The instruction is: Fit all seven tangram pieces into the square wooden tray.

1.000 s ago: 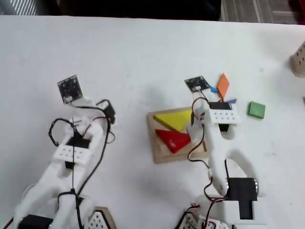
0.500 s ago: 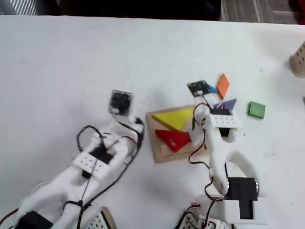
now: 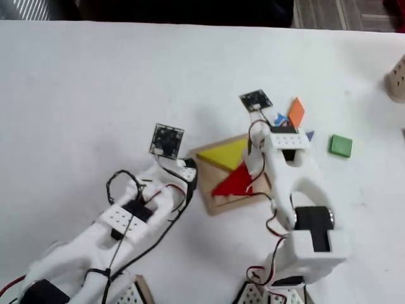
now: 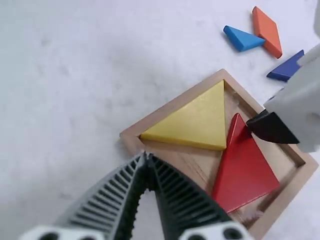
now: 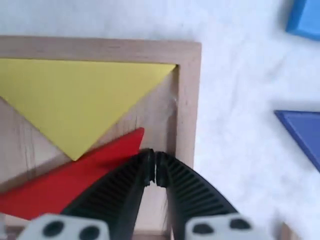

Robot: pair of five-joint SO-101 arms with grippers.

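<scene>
Black left claw (image 4: 148, 159) is pressed together, holding nothing, its tips right at the left rim of the wooden tray (image 4: 131, 134). The tray sits askew on a white worktop (image 3: 126, 76). Inside, a yellow triangle (image 4: 197, 122) has its long side along the far wall. A red triangle (image 4: 245, 165) lies slanted, one sharp corner by the right claw (image 5: 152, 162), which is pressed together and empty. Right of the tray lie a blue triangle (image 4: 242, 39), orange piece (image 4: 266, 31), dark blue piece (image 4: 287, 69) and green square (image 3: 340, 145).
</scene>
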